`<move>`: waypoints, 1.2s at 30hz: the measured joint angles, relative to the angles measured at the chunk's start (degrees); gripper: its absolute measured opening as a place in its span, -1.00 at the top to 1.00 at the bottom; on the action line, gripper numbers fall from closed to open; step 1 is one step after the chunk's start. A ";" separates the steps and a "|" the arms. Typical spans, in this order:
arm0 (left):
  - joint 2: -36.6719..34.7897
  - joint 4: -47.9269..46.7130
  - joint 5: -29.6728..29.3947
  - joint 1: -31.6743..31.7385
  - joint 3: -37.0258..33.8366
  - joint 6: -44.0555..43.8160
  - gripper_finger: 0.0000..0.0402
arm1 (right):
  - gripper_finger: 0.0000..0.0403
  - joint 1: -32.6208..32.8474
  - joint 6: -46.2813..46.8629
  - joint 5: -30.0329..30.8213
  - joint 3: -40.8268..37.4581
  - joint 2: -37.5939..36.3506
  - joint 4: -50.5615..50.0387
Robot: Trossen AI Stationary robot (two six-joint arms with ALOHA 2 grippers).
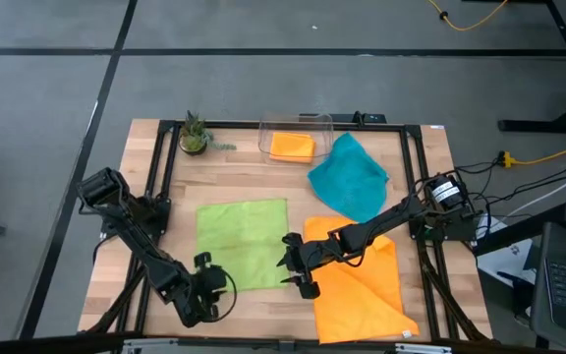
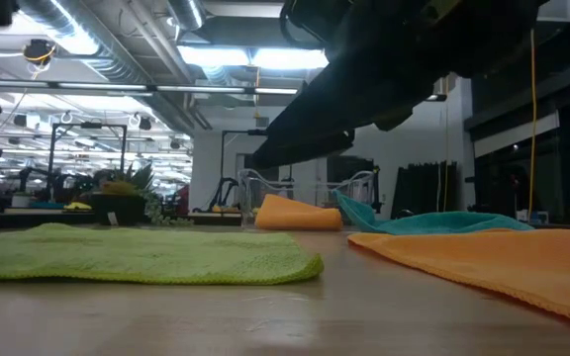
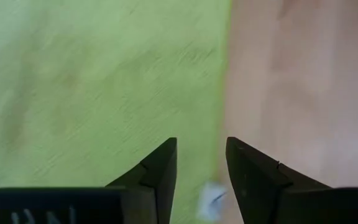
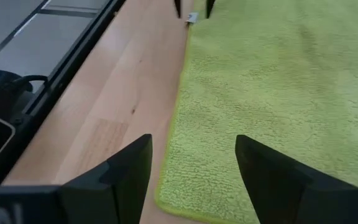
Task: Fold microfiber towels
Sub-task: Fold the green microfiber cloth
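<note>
Nearest the front edge of the table [image 1: 263, 329], both arms are set at the two front corners of the green towel [image 1: 242, 243], which lies flat and unfolded on the wood. The left gripper [image 1: 207, 285] is at the towel's front left corner; its wrist view shows the fingers [image 3: 157, 171] parted a little, straddling the towel's front edge beside a small white tag [image 3: 211, 198] (a care label, most likely). The right gripper [image 1: 296, 264] is at the front right corner, and its own view shows the fingers [image 4: 129, 168] spread wide over that corner of the towel, with nothing between them.

The step in hand looks like the first fold of the green towel: both grippers are lining up on the near corners, but neither has pinched cloth yet. The next move calls for each gripper to drop until one finger slips under the edge, close on the corner, then lift and carry both corners together toward the far edge, at an even pace so the fold lands square.

Just right of the right gripper, a large orange towel [image 1: 367, 285] lies spread at an angle, partly under the right arm. Beyond it sits the teal towel [image 1: 350, 177], loosely rumpled and touching the orange one. Farthest back, a second orange towel [image 1: 292, 146] rests folded in the clear bin [image 1: 324, 123], with a small potted plant [image 1: 194, 135] at the far left corner.
</note>
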 joint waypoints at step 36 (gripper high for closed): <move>0.37 -9.00 7.09 -4.62 -0.02 0.26 -0.10 | -0.16 2.65 -1.23 -1.85 6.41 11.30 0.50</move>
